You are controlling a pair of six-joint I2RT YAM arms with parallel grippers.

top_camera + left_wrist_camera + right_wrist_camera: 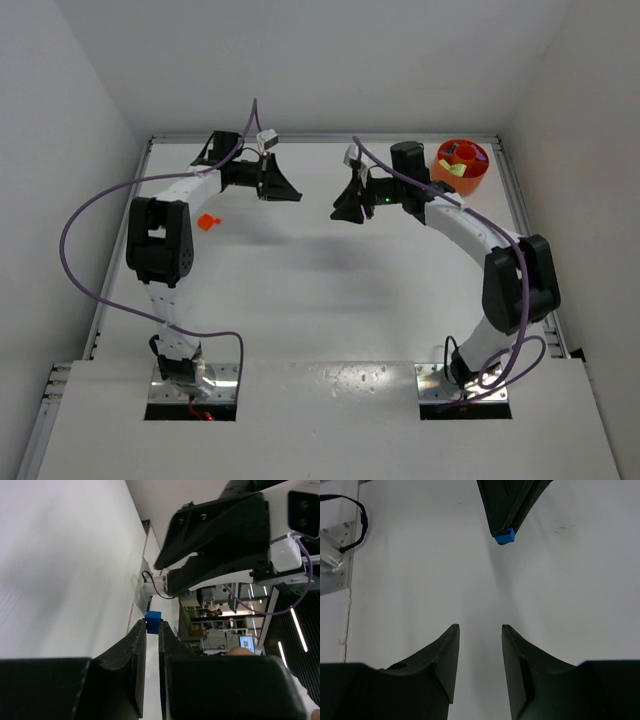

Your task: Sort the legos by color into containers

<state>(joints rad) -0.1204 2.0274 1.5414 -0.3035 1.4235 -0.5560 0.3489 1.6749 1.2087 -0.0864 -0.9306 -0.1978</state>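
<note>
My left gripper [297, 196] is shut on a tiny blue lego [153, 621], pinched at its fingertips and held above the table at the back centre. The same blue lego [504, 536] shows in the right wrist view at the tip of the left gripper. My right gripper [337, 212] is open and empty, facing the left gripper with a small gap between them. An orange-red lego [207, 222] lies on the table beside the left arm. The round orange bowl [478, 172] stands at the back right and holds yellow-green, blue and purple bricks in its compartments.
White walls close the table on three sides. A metal rail runs along the table's left and right edges. Purple cables loop off both arms.
</note>
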